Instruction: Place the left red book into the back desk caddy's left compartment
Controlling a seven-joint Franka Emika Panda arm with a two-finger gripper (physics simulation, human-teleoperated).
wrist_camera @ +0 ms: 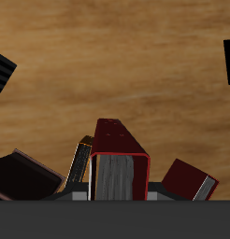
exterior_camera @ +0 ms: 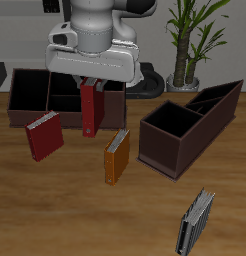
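Note:
My gripper (exterior_camera: 89, 86) is shut on the left red book (exterior_camera: 90, 110) and holds it upright by its top edge, clear of the table. The wrist view shows the book (wrist_camera: 122, 149) between my fingers (wrist_camera: 78, 192), with its pale grey page edges. It hangs at the front wall of the back desk caddy (exterior_camera: 25, 108), a long low dark-brown box, close to the end nearer the slanted caddy. The left compartment (exterior_camera: 112, 100) at that end is partly hidden behind the gripper and the book. I cannot tell whether the book is over it or just in front.
A darker maroon book (exterior_camera: 43, 136) (wrist_camera: 187, 177) stands before the back caddy. An orange book (exterior_camera: 117, 156) (wrist_camera: 81, 161) stands mid-table. The slanted-top dark-brown caddy (exterior_camera: 185, 130) stands beside it. A black book (exterior_camera: 195, 222) stands near the front edge. A potted plant (exterior_camera: 187, 45) is at the back.

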